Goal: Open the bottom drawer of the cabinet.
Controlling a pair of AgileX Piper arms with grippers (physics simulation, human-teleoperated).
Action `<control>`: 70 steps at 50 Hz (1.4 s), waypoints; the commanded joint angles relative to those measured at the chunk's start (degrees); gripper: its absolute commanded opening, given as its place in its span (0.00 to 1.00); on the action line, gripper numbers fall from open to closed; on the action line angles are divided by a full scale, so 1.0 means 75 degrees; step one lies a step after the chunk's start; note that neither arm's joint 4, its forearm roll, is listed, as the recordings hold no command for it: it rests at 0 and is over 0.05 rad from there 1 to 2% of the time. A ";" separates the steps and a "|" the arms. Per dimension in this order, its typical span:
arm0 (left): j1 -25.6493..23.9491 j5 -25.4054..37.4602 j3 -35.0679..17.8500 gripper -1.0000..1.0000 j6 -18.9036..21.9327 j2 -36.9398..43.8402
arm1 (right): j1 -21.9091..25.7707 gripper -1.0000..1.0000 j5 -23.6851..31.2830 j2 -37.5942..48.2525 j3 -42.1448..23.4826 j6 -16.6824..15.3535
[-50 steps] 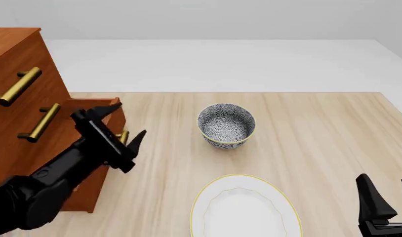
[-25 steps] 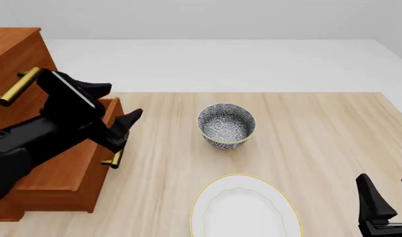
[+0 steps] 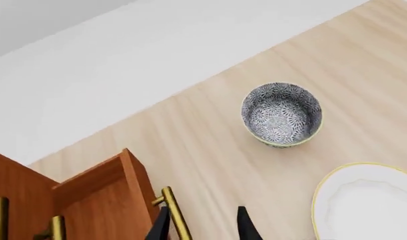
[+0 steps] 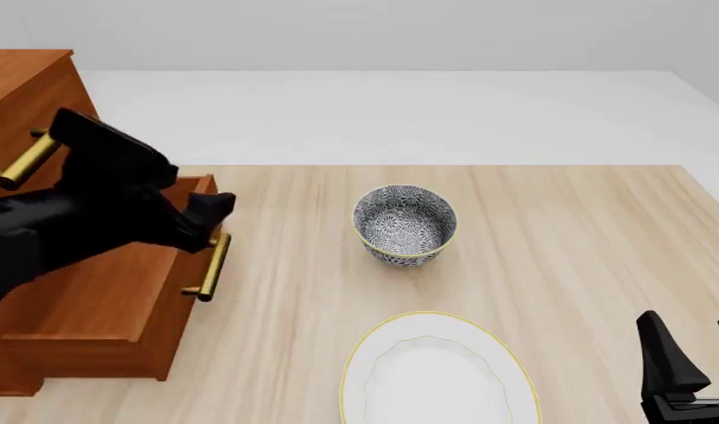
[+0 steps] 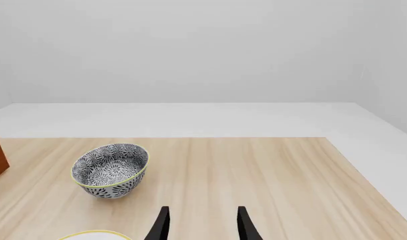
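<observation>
Bottom drawer (image 4: pixel 101 300) pulled out of cabinet (image 4: pixel 24 97) at 9 o'clock, reddish-brown, brass handle (image 4: pixel 208 266) exposed. Left gripper (image 3: pixel 202 226) jaws apart, raised clear of handle. Right gripper (image 5: pixel 201 222) jaws apart, 5 o'clock over worktop (image 4: pixel 571 247).

Front view: black left arm (image 4: pixel 65 230) covers the middle drawer's brass handle and the rear part of the pulled-out reddish-brown wooden bottom drawer (image 4: pixel 112 309); its jaws in view. Large reddish-brown wooden cabinet (image 4: pixel 24 97) cut by left edge. White gold-rimmed plate (image 4: pixel 436 380) cut by bottom edge. Black right gripper (image 4: pixel 690 358) only partly in frame at bottom right. Left wrist view: left gripper (image 3: pixel 202 225) shows only finger ends, raised above the bottom drawer's brass bar handle (image 3: pixel 177 217).
</observation>
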 commanded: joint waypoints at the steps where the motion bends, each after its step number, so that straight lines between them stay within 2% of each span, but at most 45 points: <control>1: 0.0524 0.0471 -0.0091 1.00 -0.0547 0.0234 | 0.0000 1.00 0.0000 0.0001 0.0000 -0.0002; 4: 0.0536 0.0596 -0.0150 1.00 -0.0715 0.0336 | -0.0001 1.00 0.0000 0.0000 0.0000 -0.0001; 8: 0.0590 0.0696 -0.0172 1.00 -0.0648 0.0278 | -0.0001 1.00 0.0000 -0.0001 0.0000 0.0001; 10: 0.0589 0.0796 -0.0195 1.00 -0.0885 0.0367 | 0.0000 1.00 0.0001 0.0001 0.0000 0.0001; 12: 0.0628 0.0780 -0.0149 1.00 -0.0712 0.0288 | 0.0002 1.00 0.0000 0.0000 0.0000 0.0000; 23: 0.1060 0.0949 -0.0060 1.00 -0.0830 0.0072 | 0.0001 1.00 0.0000 0.0000 0.0000 0.0001; 24: 0.1125 0.1001 -0.0048 1.00 -0.1027 0.0073 | 0.0000 1.00 0.0000 -0.0001 0.0000 -0.0002; 29: 0.1270 0.1024 0.0132 1.00 -0.0932 -0.0134 | 0.0000 1.00 0.0000 0.0000 0.0000 0.0001; 35: 0.1534 0.1065 0.0293 1.00 -0.1180 -0.0240 | 0.0000 1.00 0.0000 0.0000 0.0000 0.0001; 36: 0.1570 0.1084 0.0341 1.00 -0.1382 -0.0216 | 0.0003 1.00 -0.0001 -0.0001 0.0000 -0.0002; 55: 0.1919 0.0724 0.0767 1.00 -0.1808 -0.0023 | 0.0002 1.00 0.0000 0.0000 0.0000 -0.0001; 64: 0.2064 0.0467 0.1019 1.00 -0.2248 0.0168 | 0.0001 1.00 0.0000 0.0001 0.0000 0.0002; 66: 0.2054 0.0387 0.1045 1.00 -0.2188 0.0212 | -0.0001 1.00 0.0000 0.0000 0.0000 -0.0001; 67: 0.2111 0.0352 0.1082 1.00 -0.2378 0.0275 | 0.0000 1.00 0.0000 0.0001 0.0000 0.0000; 70: 0.2142 0.0242 0.1133 1.00 -0.2351 0.0330 | -0.0001 1.00 0.0000 0.0000 0.0000 -0.0001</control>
